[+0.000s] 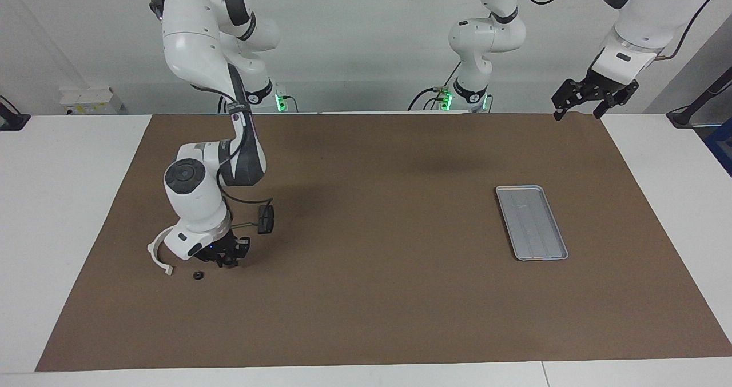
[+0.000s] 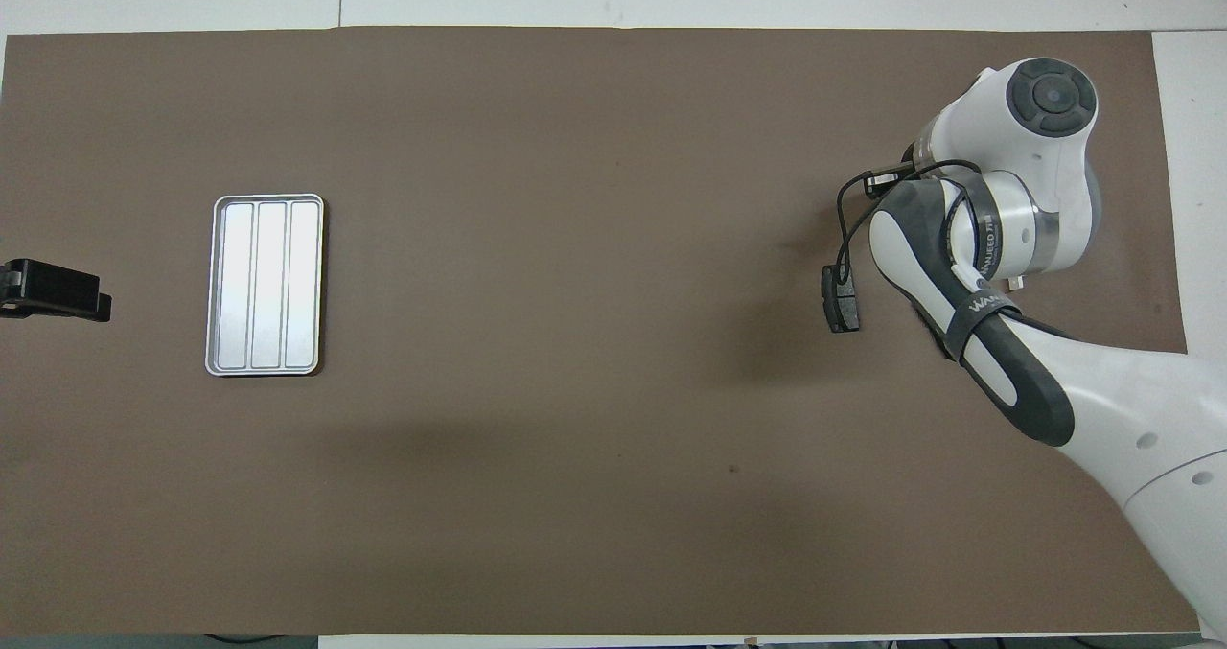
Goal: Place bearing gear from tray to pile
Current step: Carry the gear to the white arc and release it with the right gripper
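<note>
**Brown mat on a white tabletop: right claw low beside the pile, tray bare**

Brown matting covers most of the white tabletop, and we read the scene outward from the robots' edge. Over the middle of the mat's edge at the left arm's end, the left claw hangs high with its jaws released and nothing between them; this arm waits. Next comes the tray, toward the left arm's end, with its long axis running roughly away from the robots. Its ribbed floor carries no part.

Toward the right arm's end lies the pile. We see one dark brake pad nearest the robots. The right arm hides anything directly under it. The right claw is low over the mat, just beside the white bracket, which curves open toward it. We cannot tell whether this claw is clenched on anything or released.

Farthest from the robots sits a small dark round part, which we take to be a bearing gear. It rests on the mat, apart from the bracket's end and from the claw.

The deciding relation is this: the part lies near the right claw, offset away from the robots and toward the right arm's end. Being round, it offers no long axis to align with. The left claw is well apart from it.
</note>
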You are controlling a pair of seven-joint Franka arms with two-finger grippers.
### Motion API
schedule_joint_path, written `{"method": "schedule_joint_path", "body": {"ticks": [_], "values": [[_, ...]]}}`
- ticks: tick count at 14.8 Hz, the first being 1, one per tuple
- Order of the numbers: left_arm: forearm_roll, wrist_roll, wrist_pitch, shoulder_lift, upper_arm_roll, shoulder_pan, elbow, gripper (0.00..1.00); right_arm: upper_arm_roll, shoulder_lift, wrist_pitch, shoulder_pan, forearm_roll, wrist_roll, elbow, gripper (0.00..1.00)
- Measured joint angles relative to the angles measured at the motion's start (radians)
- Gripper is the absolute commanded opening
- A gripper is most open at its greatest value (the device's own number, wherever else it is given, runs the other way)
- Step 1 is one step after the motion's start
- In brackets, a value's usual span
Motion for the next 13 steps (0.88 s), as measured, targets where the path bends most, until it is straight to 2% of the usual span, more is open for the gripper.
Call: {"method": "schedule_joint_path", "body": {"ticks": [4, 5, 6, 7, 13], "values": [[0.0, 0.0, 0.0, 0.0, 0.0, 0.0, 0.0, 1.0, 0.0, 0.015, 0.021, -0.004, 0.0, 0.0, -0.001, 0.0], [0.0, 0.0, 0.0, 0.0, 0.0, 0.0, 0.0, 1.0, 0.0, 0.015, 0.021, -0.004, 0.0, 0.0, -0.002, 0.34], [0.0, 0.0, 0.0, 0.0, 0.0, 0.0, 0.0, 1.0, 0.0, 0.015, 0.022, -0.004, 0.0, 0.0, -0.002, 0.75], [0.0, -0.002, 0.0, 0.0, 0.0, 0.0, 0.0, 1.0, 0.0, 0.015, 0.022, -0.004, 0.0, 0.0, -0.002, 1.0], [0.0, -0.04, 0.001, 0.0, 0.0, 0.0, 0.0, 1.0, 0.006, 0.002, 0.022, 0.0, 0.0, 0.0, 0.0, 1.0]]}}
